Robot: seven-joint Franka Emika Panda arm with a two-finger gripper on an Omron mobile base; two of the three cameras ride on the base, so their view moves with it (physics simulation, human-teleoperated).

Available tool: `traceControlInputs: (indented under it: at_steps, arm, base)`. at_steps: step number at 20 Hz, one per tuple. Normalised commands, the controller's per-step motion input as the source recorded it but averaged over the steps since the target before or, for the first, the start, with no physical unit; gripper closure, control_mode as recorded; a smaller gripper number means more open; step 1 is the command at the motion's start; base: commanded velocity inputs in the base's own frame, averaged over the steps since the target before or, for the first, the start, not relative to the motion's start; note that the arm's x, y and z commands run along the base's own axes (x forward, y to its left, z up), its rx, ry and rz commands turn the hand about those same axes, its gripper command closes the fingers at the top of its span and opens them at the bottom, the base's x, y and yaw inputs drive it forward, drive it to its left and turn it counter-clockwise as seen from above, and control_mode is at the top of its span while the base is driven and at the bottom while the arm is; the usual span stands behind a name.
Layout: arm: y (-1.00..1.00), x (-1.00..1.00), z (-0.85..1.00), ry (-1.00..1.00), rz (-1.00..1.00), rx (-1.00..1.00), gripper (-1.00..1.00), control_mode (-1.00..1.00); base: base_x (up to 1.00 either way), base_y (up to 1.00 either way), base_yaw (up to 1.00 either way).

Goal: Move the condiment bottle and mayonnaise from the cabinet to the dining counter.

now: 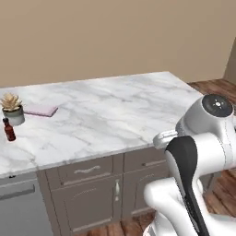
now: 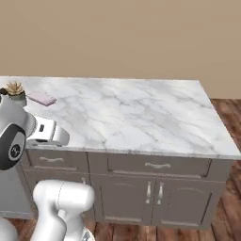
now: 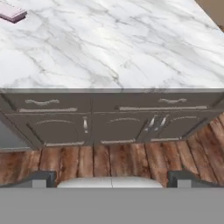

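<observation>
The condiment bottle (image 1: 8, 130), slim and dark red-brown with a black cap, stands upright near the left end of the dining counter (image 1: 115, 115), just in front of a potted succulent. In the hand view my gripper (image 3: 112, 178) is open with nothing between its fingers. It hangs back from the counter's front edge (image 3: 113, 85), looking at the marble top and the drawers below. The arm's white elbow rises at the lower right of the left base view. The mayonnaise and the cabinet are out of view.
A potted succulent (image 1: 12, 108) and a flat pink pad (image 1: 40, 110) sit at the counter's left end. Dark base drawers and doors (image 2: 155, 167) run under the slab above a wooden floor (image 3: 109, 159). A tan wall backs the counter.
</observation>
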Motion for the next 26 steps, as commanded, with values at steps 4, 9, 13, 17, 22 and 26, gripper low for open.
traceControlInputs:
  at_steps: [4, 9, 13, 17, 22, 26]
  arm:
    - [0.0, 0.0, 0.0, 0.0, 0.0, 0.0, -1.0, 1.0]
    - [0.0, 0.0, 0.0, 0.0, 0.0, 0.0, -1.0, 1.0]
    - [0.0, 0.0, 0.0, 0.0, 0.0, 0.0, -1.0, 1.0]
    - [0.0, 0.0, 0.0, 0.0, 0.0, 0.0, -1.0, 1.0]
    - [0.0, 0.0, 0.0, 0.0, 0.0, 0.0, -1.0, 1.0]
    - [0.0, 0.0, 0.0, 0.0, 0.0, 0.0, -1.0, 1.0]
  base:
    - [0.0, 0.0, -1.0]
    - [0.0, -0.01, -1.0]
    - [0.0, -0.16, -1.0]
    - [0.0, -0.14, -1.0]
    - [0.06, -0.09, -0.96]
    - [0.16, -0.03, -0.92]
